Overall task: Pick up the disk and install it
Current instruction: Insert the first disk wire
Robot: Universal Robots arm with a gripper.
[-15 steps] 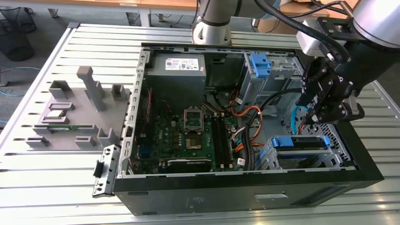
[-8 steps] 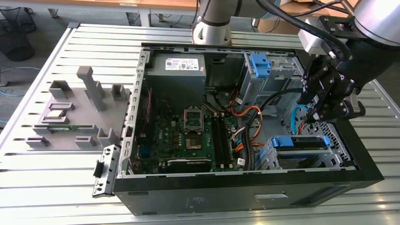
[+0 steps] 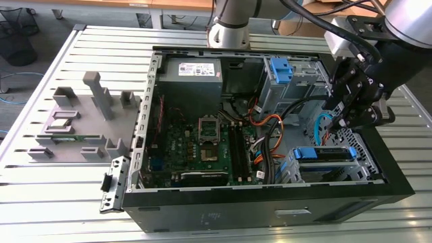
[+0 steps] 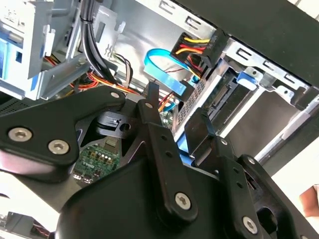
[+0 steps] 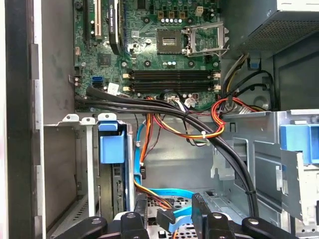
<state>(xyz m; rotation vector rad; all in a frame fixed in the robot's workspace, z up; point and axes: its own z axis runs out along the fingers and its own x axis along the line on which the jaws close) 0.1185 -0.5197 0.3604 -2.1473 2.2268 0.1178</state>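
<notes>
The exterior view shows a black, open-sided desktop computer case [image 3: 270, 215] lying on a slatted silver metal table [image 3: 54, 192]. A grey robot arm [image 3: 412, 20] reaches in from the exterior view's right. Its black two-fingered gripper [image 3: 351, 120] hangs inside the case, between the two silver drive cages toward the exterior view's right. The flat silver-metal disk [image 3: 324, 154], framed by blue plastic side rails, sits in the lower cage's bay, near the gripper but not touching it. In the first wrist view the two black fingers [image 5: 141, 211] are spread apart and grasp nothing. A flat blue data cable [image 5: 167, 217] with a black plug lies between them; whether it touches either finger cannot be told. Beyond them a bundle of black, red, yellow and orange wires [image 5: 199, 127] crosses in front of the green motherboard [image 5: 164, 50]. A blue plastic bracket [image 3: 280, 68] sits in the upper cage, beside the grey power-supply box [image 3: 192, 76]. A grey plastic fixture [image 3: 81, 121] stands on the table, at the exterior view's left of the case.
</notes>
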